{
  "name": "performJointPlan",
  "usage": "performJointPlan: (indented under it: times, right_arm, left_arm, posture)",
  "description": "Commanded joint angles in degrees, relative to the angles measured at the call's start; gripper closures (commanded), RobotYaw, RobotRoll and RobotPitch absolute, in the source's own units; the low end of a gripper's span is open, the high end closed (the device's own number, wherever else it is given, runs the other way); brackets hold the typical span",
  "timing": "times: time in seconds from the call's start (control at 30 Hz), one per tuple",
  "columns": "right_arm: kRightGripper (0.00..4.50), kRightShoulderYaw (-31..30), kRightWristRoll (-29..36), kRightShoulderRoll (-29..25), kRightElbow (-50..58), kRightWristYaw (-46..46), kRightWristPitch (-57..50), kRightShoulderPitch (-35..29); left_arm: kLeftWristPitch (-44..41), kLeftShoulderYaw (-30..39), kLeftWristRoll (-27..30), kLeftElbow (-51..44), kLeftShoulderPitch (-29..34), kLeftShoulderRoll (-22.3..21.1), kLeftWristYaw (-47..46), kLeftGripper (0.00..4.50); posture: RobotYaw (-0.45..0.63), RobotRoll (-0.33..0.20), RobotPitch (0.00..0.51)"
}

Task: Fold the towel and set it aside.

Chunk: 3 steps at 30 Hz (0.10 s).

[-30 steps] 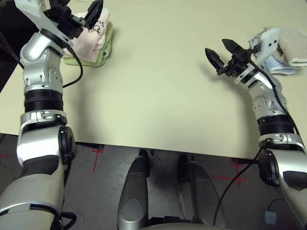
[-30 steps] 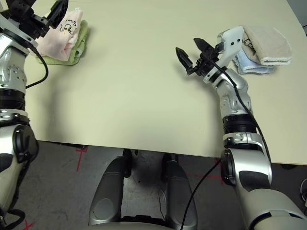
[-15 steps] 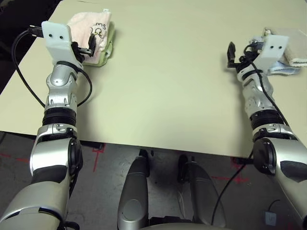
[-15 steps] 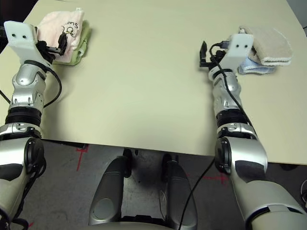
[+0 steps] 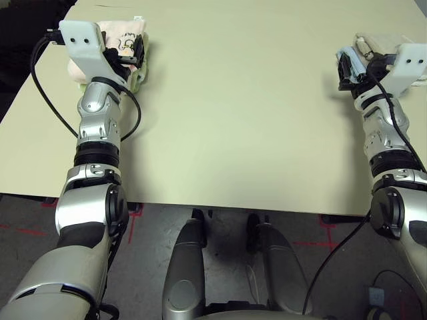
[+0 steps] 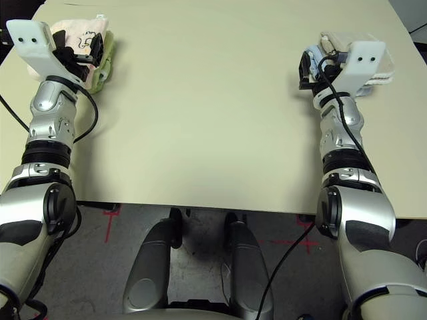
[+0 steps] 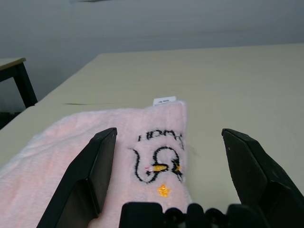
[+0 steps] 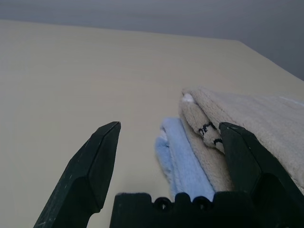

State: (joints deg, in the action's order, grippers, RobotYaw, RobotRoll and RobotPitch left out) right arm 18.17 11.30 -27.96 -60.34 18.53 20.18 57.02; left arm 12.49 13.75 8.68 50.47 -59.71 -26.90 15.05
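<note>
Towels, head views: we count four in two stacks. One folded pink towel rests on a lime-green towel at the far left corner of the beige table; one beige towel rests on a light-blue towel at the far right. We note the left gripper over the pink towel and the right gripper beside the right stack.

Left wrist view: both fingers spread wide, holding nothing; the pink towel, motif and tag showing, lies between and beyond them, apparently untouched. Grey wall and a dark table leg behind.

Right wrist view: fingers equally wide, empty; beige over blue beyond them.
</note>
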Motion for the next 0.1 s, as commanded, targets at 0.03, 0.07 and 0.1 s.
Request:
performJointPlan:
  times: [0.03,0.07,0.1]
  right_arm:
    - [0.00,-0.1,0.0,-0.6,-1.0,0.9,-0.7,-0.5]
    - [0.00,0.0,0.0,-0.6,-0.9,0.9,-0.6,-0.7]
    - [0.00,0.0,0.0,-0.5,-0.8,0.9,-0.7,-0.8]
  left_arm:
    - [-0.7,-0.9,-1.2,-0.4,2.6,-0.6,0.5,0.02]
    - [-0.7,-1.1,-1.5,-0.5,3.0,-0.8,0.2,0.02]
    - [-0.7,-1.1,-1.6,-0.7,3.2,-1.0,0.0,0.02]
  posture:
    - [-0.01,0.000,0.285]
    - [0.00,0.000,0.283]
    - [0.00,0.000,0.281]
